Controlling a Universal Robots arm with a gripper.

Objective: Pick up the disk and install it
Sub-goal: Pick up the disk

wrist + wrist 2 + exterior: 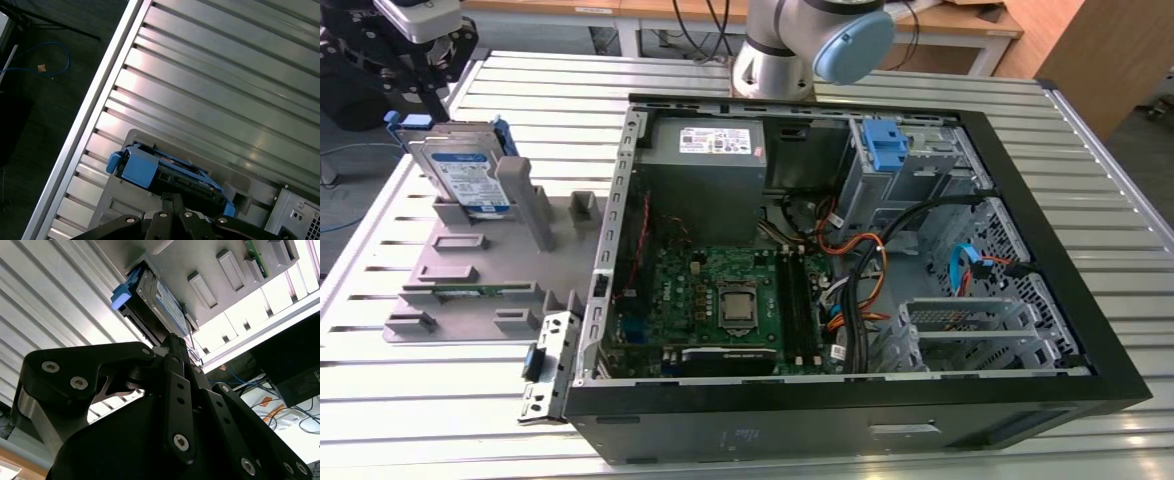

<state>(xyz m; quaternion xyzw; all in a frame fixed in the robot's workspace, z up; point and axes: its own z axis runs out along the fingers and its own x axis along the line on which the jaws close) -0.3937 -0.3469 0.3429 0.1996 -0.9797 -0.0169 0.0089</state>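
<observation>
ribbed metal bench [400, 400] carries an open pc case [854, 420] and, at the exterior view's left of it, a grey slotted holder [467, 270]. the disk [464, 175] stands in the holder's far slot, well apart from the case's drive cage [941, 160], where a blue bracket [887, 145] sits. its long axis looks close to upright, leaning a little. the labelled face turns toward the camera, and the blue carrier frames its sides, with a tab jutting out at the top corner on the exterior view's left. its lower end is sunk in the slot and hidden.

in the first wrist view the disk shows edge-on from above, a narrow dark strip with blue ends lying slantwise across the holder. the tool [172, 196] hangs right over that upper edge, its two fingers pressed together with no gap and nothing between them. whether the tips touch the edge i cannot tell. in the second wrist view the tool's black links cover much of the scene, and the disk's label peeks out beyond the tips. in the exterior view the tool is a dark shape cut off at the upper corner, just above the disk.

inside the case lie a board [674, 290], a grey box [707, 175] and cables [894, 260].
</observation>
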